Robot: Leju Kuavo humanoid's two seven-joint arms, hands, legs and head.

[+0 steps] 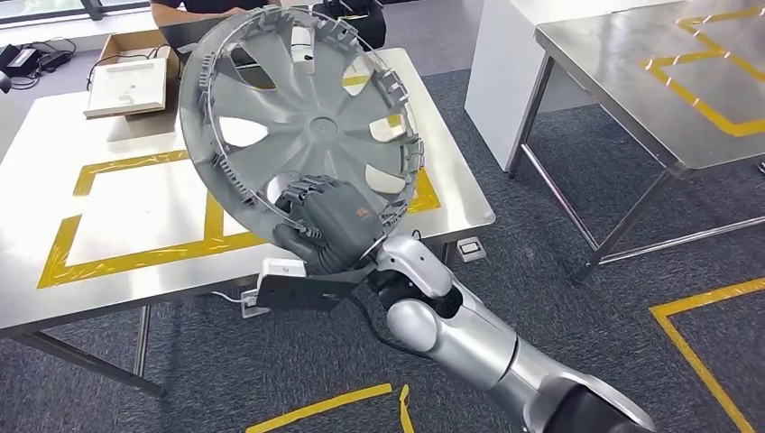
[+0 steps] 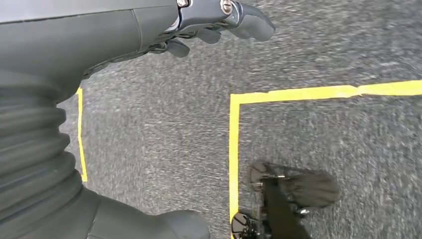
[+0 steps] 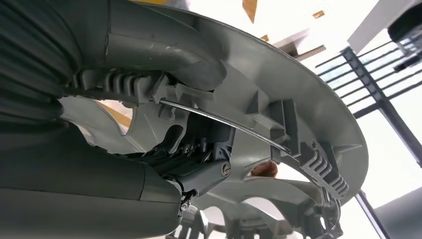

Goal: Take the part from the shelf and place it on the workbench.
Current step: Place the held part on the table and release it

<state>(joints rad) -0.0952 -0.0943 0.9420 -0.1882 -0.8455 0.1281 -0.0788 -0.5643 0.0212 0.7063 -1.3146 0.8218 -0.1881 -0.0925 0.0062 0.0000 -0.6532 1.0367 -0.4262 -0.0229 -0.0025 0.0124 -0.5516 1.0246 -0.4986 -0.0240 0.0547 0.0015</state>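
While the silver right arm reaches up and forward, the right hand (image 1: 327, 219) grips the lower rim of a grey wheel cover (image 1: 298, 117), fingers curled through a spoke opening, thumb on the rim. It holds the cover tilted above the white workbench (image 1: 135, 194) with yellow tape, hiding part of it. Hanging over grey carpet (image 2: 323, 134), the left hand (image 2: 219, 20) holds nothing, fingers loosely curled, partly cut off.

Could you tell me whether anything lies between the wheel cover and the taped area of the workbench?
Nothing visible does: the right hand holds the wheel cover above the workbench, whose yellow-taped area looks bare.
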